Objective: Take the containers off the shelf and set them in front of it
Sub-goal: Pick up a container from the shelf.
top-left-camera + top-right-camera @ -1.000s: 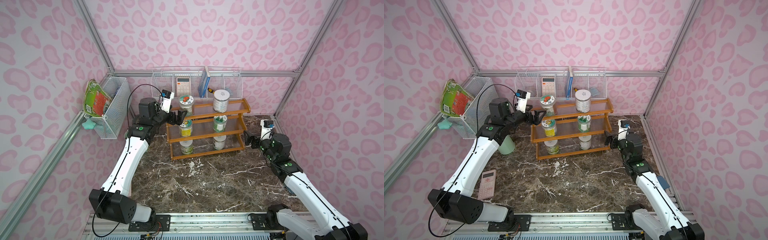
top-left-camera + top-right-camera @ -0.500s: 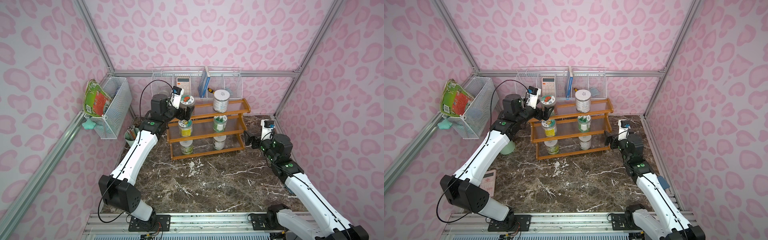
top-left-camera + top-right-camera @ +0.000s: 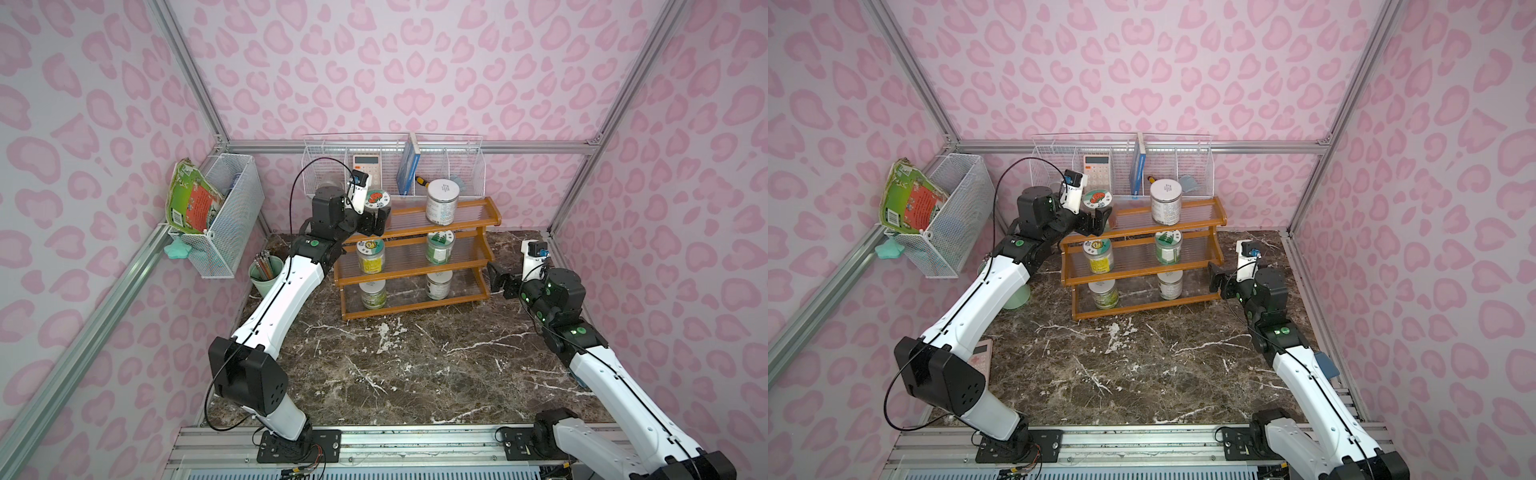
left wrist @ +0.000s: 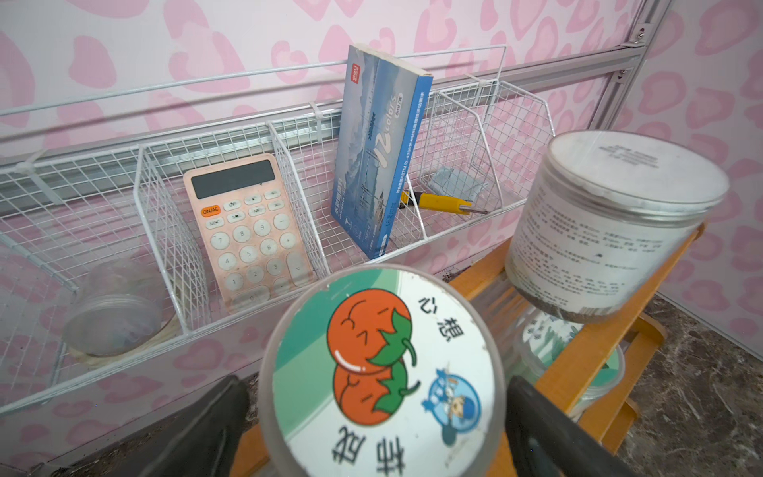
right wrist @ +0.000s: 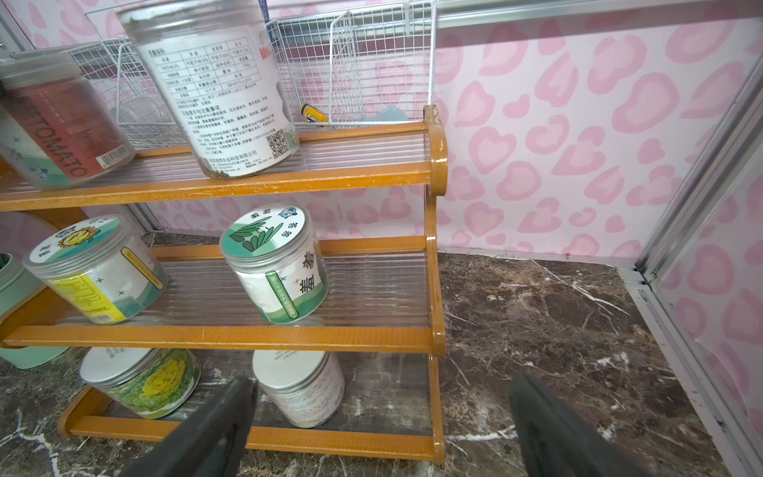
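Marble, dark brown with white veins, makes up the tabletop (image 3: 415, 374) we work on. At its back stands the orange-brown wooden 3-tier shelf (image 3: 415, 307) with clear ribbed panels. Its long axis runs side to side along the rear wall and its steps face us. All 6 clear cylindrical jars sit on it, 2 per tier, each upright with its long axis vertical and its white lid up.

Our left gripper (image 3: 374, 222) is at the top tier's left end, jaws spread wide on either side of the tomato-sticker jar (image 3: 377, 199); we cannot tell whether they touch it. Our right gripper (image 3: 495, 277) hangs just beside the shelf's right end by the lower tiers, jaws wide and empty, pointing at the shelf.

The tall plain-lidded jar (image 3: 442, 203) shares the top tier. The sunflower-sticker jar (image 3: 370, 257) and green-sticker jar (image 3: 439, 247) take the middle. The green-and-yellow-labelled jar (image 3: 372, 293) and short white-labelled jar (image 3: 438, 284) take the bottom.
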{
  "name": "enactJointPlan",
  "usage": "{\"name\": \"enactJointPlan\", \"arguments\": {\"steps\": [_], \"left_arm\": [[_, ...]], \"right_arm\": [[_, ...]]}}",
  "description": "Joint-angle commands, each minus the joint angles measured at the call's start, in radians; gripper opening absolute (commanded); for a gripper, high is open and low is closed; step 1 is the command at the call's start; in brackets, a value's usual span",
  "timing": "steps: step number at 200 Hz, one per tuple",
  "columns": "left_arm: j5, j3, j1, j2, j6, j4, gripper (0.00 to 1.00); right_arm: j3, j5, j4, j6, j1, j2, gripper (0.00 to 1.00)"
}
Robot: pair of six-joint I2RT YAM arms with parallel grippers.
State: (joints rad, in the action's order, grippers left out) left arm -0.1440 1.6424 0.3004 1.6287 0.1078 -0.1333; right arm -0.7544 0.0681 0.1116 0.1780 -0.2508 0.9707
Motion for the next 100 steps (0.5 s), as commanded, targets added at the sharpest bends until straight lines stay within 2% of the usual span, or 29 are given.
{"name": "enactJointPlan", "arguments": {"steps": [1, 29, 100], "left_arm": [[0.011, 0.012, 0.002, 0.011, 0.004, 0.041, 1.00], [0.015, 0.014, 0.002, 0.024, 0.003, 0.052, 0.99], [0.010, 0.013, 0.002, 0.031, -0.007, 0.057, 0.80]], "right_arm": [[0.002, 0.016, 0.020, 0.000, 0.001, 0.002, 0.99], [0.003, 0.018, 0.020, 0.000, 0.001, 0.002, 0.99], [0.001, 0.025, 0.017, 0.002, 0.005, 0.002, 0.99]]}}
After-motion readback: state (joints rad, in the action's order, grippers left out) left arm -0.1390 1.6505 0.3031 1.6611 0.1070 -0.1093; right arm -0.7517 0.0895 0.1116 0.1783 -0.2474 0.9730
